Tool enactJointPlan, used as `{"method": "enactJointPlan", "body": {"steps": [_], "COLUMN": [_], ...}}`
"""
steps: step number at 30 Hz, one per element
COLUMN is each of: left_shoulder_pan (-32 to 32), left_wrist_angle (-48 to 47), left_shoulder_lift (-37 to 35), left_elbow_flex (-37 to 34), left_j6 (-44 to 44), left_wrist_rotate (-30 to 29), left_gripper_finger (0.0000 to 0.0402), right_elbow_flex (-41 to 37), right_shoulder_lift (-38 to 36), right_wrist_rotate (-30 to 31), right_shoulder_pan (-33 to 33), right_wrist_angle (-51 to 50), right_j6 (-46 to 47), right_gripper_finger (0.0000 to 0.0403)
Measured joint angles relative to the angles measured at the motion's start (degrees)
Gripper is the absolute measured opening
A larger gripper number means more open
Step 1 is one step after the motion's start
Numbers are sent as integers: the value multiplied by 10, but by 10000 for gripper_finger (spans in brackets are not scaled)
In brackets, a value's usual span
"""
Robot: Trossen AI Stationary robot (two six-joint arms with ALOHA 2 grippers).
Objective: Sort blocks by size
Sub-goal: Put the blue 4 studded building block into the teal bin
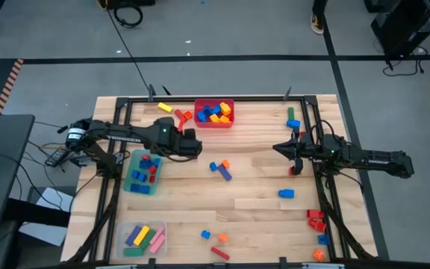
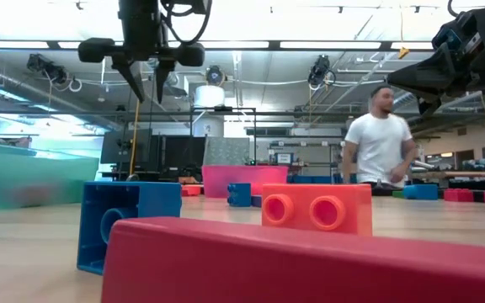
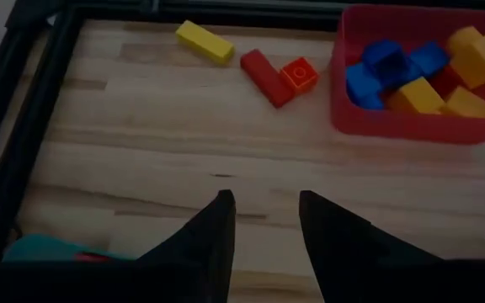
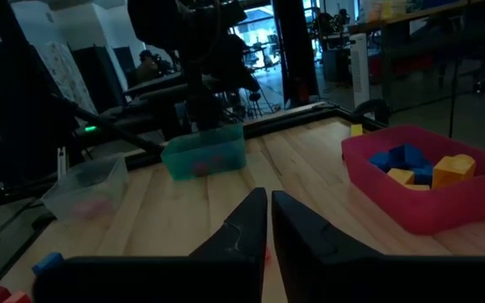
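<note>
Ahead of my left claw, jaws part open and empty: red bar, long axis diagonal, orange cube touching it. Left arm nearer; right claw is shut, well apart.

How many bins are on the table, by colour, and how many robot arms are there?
Red bin: 1
Green bin: 1
Clear bin: 1
Robot arms: 2, the left gripper above bare wood beside the green bin, the right gripper near the table's right side
Total: 3 bins and 2 arms, 5 things
</note>
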Motion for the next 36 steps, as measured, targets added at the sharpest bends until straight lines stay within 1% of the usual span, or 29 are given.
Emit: {"method": "enactJointPlan", "body": {"steps": [3, 8, 12, 16, 18, 22, 25, 30, 33, 36], "left_shoulder_pan": [0, 0, 0, 0, 0, 0, 0, 0, 0, 0], "left_wrist_angle": [-1, 0, 4, 23, 46, 104, 143, 215, 261, 299], "left_shoulder_lift": [0, 0, 0, 0, 0, 0, 0, 0, 0, 0], "left_elbow_flex": [0, 0, 0, 0, 0, 0, 0, 0, 0, 0], "left_j6": [25, 109, 145, 203, 253, 390, 478, 585, 647, 693], "left_wrist_rotate": [0, 0, 0, 3, 10, 31, 38, 48, 71, 107], "left_gripper_finger": [143, 143, 143, 143, 143, 143, 143, 143, 143, 150], "right_elbow_flex": [0, 0, 0, 0, 0, 0, 0, 0, 0, 0], "right_shoulder_lift": [0, 0, 0, 0, 0, 0, 0, 0, 0, 0], "right_wrist_rotate": [0, 0, 0, 0, 0, 0, 0, 0, 0, 0], "right_shoulder_pan": [0, 0, 0, 0, 0, 0, 0, 0, 0, 0], "right_wrist_angle": [0, 0, 0, 0, 0, 0, 0, 0, 0, 0], "right_j6": [0, 0, 0, 0, 0, 0, 0, 0, 0, 0], "right_gripper_finger": [36, 32, 32, 35, 37, 35, 32, 32, 35, 37]}}
